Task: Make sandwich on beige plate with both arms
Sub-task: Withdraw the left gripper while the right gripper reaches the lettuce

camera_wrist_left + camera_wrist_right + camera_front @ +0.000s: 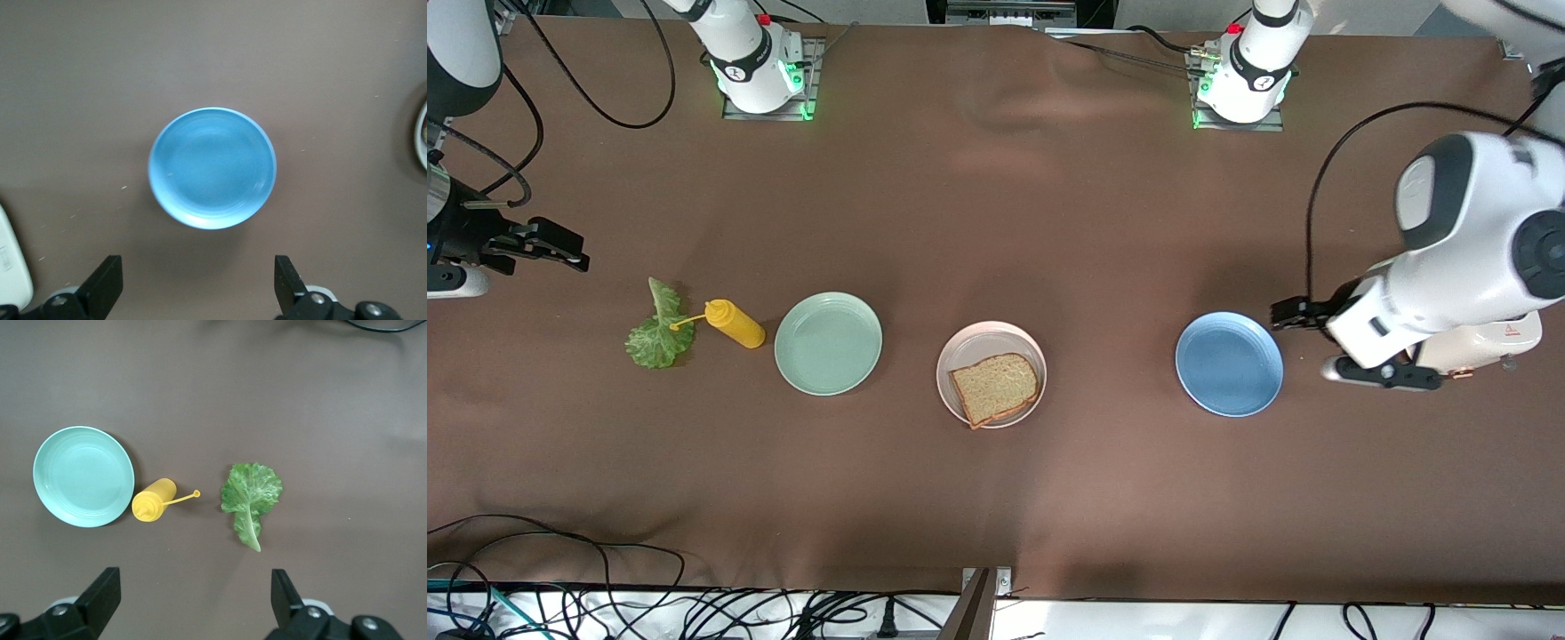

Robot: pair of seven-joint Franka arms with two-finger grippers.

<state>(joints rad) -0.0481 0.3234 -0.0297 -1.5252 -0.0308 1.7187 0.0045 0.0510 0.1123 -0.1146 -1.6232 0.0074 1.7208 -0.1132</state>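
One brown bread slice [994,388] lies on the beige plate [989,331] at mid-table; the plate's edge also shows in the left wrist view [422,137]. A green lettuce leaf [658,333] [251,499] lies flat on the cloth toward the right arm's end. My right gripper [569,249] [195,603] hangs open and holds nothing, over bare cloth beside the leaf. My left gripper [1282,313] [199,287] is open with nothing in it, over the cloth at the blue plate's edge.
A yellow squeeze bottle [734,323] [153,503] lies on its side between the leaf and a mint green plate [828,343] [83,477]. A blue plate [1229,363] [212,168] holding nothing sits toward the left arm's end. Cables run along the table's near edge.
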